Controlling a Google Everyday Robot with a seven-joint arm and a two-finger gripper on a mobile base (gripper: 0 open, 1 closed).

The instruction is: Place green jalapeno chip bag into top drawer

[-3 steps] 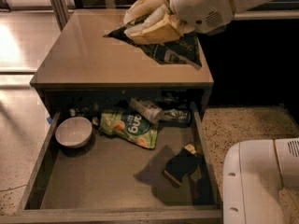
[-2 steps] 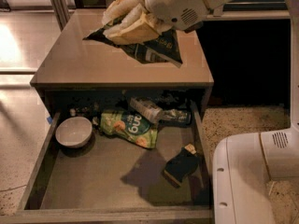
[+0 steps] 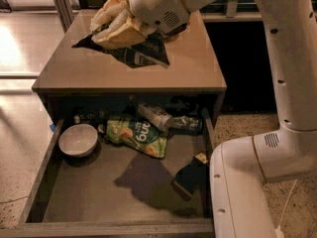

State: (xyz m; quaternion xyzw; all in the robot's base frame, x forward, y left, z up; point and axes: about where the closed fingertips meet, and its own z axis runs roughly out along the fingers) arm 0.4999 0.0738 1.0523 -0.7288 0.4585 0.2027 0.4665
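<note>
The green jalapeno chip bag point(image 3: 140, 54), dark green and shiny, hangs from my gripper point(image 3: 115, 29) well above the tabletop point(image 3: 188, 68). The pale fingers point(image 3: 119, 33) are shut on the bag's top edge, and its lower corner trails to the right. The top drawer point(image 3: 94, 197) stands pulled open below the tabletop, towards the front, with a flat grey floor. The gripper and bag are above and behind the drawer, over the table, not over the drawer opening.
In the drawer lie a white bowl point(image 3: 78, 139) at the back left, a bright green pouch point(image 3: 138, 135), a plastic bottle point(image 3: 166, 119) at the back, and a dark sponge point(image 3: 190, 176) at the right. Part of my white arm is at the drawer's right front.
My gripper has moved left across the tabletop with the chip bag in it. The arm fills more of the right side. The drawer's contents have not moved.
</note>
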